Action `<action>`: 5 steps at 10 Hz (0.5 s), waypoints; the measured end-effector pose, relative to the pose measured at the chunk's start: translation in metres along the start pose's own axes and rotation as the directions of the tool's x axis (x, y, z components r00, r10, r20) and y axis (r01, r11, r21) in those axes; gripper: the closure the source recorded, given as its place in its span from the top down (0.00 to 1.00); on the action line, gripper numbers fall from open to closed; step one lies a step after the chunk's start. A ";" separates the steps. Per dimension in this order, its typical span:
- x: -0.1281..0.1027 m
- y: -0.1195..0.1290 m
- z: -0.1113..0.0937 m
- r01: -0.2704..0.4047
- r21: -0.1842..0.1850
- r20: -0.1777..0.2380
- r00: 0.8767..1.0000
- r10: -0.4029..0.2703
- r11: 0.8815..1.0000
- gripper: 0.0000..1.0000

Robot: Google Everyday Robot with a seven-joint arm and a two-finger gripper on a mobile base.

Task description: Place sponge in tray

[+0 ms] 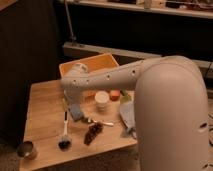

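Observation:
A blue-grey sponge lies on the wooden table, left of the middle. My gripper hangs down from the wrist right over it, but I cannot tell how close it is to its top. I cannot tell whether it holds the sponge. The orange tray stands at the back of the table, behind the wrist, and the arm partly hides it. The white arm reaches in from the right across the table.
A white cup and a small orange thing stand right of the gripper. A brush, a spoon, a brown clump and a blue-grey cloth lie in front. A metal can stands at the front left corner.

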 end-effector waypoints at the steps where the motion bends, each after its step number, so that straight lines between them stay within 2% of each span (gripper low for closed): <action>1: 0.000 0.000 0.000 -0.001 0.000 -0.001 1.000 0.001 1.000 0.65; 3: 0.000 -0.003 0.001 0.005 0.006 -0.016 1.000 -0.005 1.000 0.65; 5: -0.013 0.002 0.014 0.050 0.013 -0.085 0.995 -0.049 0.999 0.65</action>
